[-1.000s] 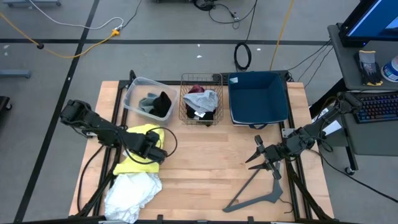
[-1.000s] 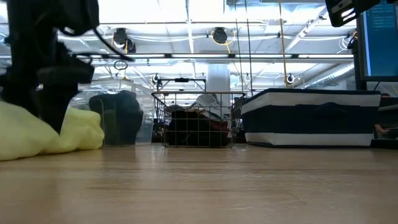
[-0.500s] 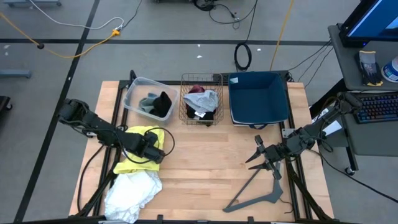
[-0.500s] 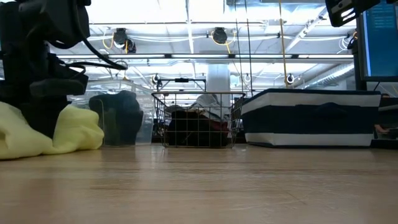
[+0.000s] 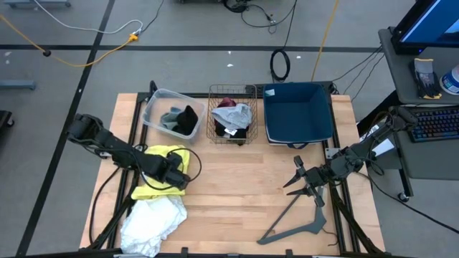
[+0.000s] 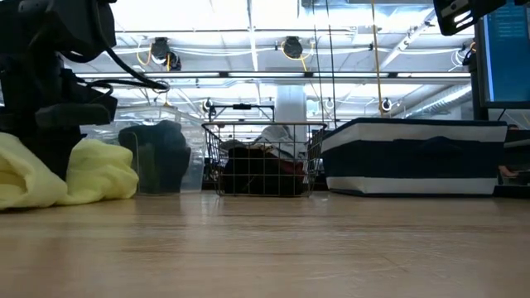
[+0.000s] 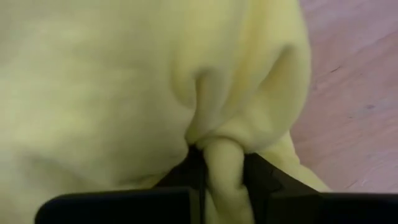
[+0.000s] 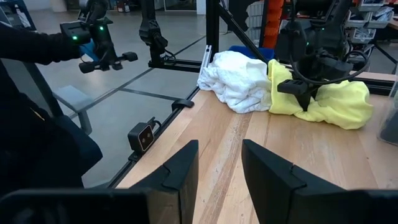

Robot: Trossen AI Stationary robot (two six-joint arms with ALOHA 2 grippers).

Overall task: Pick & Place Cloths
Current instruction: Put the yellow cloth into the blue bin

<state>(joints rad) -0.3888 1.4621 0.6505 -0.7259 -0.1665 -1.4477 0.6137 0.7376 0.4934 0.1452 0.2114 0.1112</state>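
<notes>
At the table's left, the left gripper (image 7: 224,168) pinches a soft yellow cloth (image 5: 161,188) fold; light, floppy, best bunched.

Grey floor (image 5: 193,29) with cables (yellow, black), desk (image 5: 419,79) with keyboard (image 5: 436,122)

The high view looks straight down on the whole table (image 5: 237,193), the low view looks level across it toward the wire basket (image 6: 263,159), and both wrist views, one very near, one farther, share the yellow cloth (image 7: 124,81).
</notes>
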